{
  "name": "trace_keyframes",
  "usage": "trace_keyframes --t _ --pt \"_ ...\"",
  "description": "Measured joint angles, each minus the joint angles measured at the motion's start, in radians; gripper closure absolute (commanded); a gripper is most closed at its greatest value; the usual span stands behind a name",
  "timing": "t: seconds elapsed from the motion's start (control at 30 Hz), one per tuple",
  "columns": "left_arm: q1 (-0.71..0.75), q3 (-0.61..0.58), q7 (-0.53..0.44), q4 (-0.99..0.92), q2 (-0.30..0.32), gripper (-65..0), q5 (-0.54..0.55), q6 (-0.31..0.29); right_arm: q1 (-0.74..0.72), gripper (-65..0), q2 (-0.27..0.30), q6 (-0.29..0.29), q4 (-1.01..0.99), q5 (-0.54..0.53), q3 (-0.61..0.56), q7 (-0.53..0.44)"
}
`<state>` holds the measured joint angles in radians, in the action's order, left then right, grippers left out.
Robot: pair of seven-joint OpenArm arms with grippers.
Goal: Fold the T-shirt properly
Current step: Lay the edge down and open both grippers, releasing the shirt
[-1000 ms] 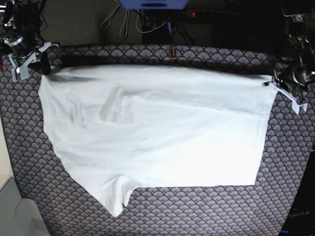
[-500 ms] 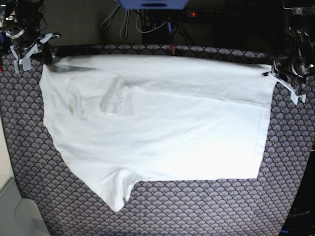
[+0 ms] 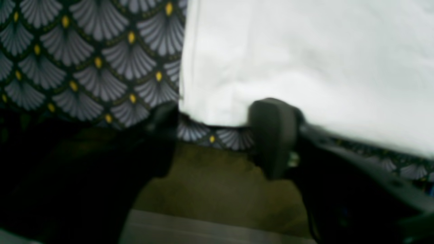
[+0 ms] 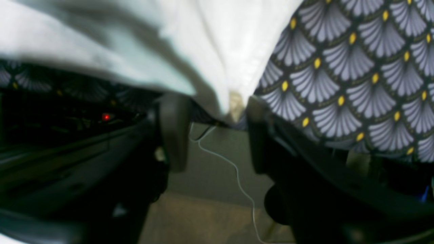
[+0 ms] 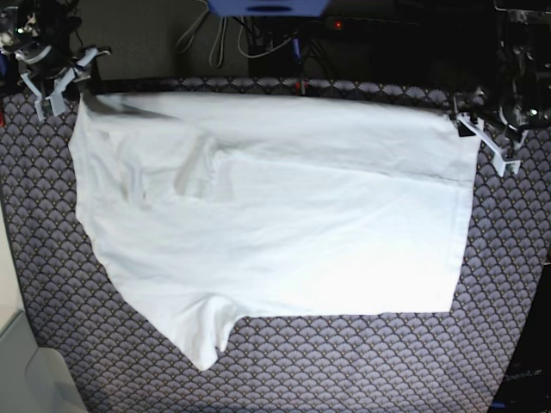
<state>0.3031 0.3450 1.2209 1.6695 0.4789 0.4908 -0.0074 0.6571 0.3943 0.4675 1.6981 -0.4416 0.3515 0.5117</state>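
T-shirt, left wrist view: T-shirt [image 3: 305, 61] lies flat on the patterned counter [image 3: 84, 61], its corner ending right at the counter's far edge.
Left hand, left wrist view: left hand [image 3: 217, 135] is released, its two fingers spread with a bare gap between them; the right finger [image 3: 274, 135] sits just under the cloth's edge, and I cannot tell whether it touches.
Advice, left wrist view: draw this hand straight back off the corner so it does not drag the hem out of line.
T-shirt, right wrist view: T-shirt [image 4: 217, 44] bunches into a soft ridge over the counter [image 4: 356, 67], with its corner hanging between the fingers.
Right hand, right wrist view: right hand [image 4: 212, 132] is released, fingers apart; the cloth tip sits in the gap but is not pinched.
Advice, right wrist view: let the corner fall clear before moving away; the picture is blurred, so contact is hard to judge.
T-shirt, base view: T-shirt [image 5: 284, 215] is spread wide across the counter [image 5: 344, 370], a fold line running along its upper part and one sleeve poking out at the lower edge.
Hands, base view: left hand [image 5: 484, 142] and right hand [image 5: 58, 82] sit at the two far corners.
Advice, base view: the top edge looks laid; next, I judge, the loose sleeve side needs tucking in, with both hands gripping evenly so the fold stays straight.
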Motion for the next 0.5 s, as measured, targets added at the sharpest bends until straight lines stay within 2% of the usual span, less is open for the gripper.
trace_keyframes --t 0.1,0.3,0.5 --pt "0.001 0.003 -0.001 0.0 0.0 -48.4 0.0 0.0 0.001 -32.4 0.001 0.0 0.0 0.0 0.011 0.001" --pt "0.0 0.014 -0.008 0.0 -0.001 -48.6 -0.006 0.0 0.003 -32.9 0.001 0.002 -0.002 0.0 0.09 0.0" --pt "-0.008 0.16 -0.007 0.0 0.002 -48.6 -0.004 0.0 0.003 -33.0 -0.001 0.007 -0.004 0.0 0.205 0.003"
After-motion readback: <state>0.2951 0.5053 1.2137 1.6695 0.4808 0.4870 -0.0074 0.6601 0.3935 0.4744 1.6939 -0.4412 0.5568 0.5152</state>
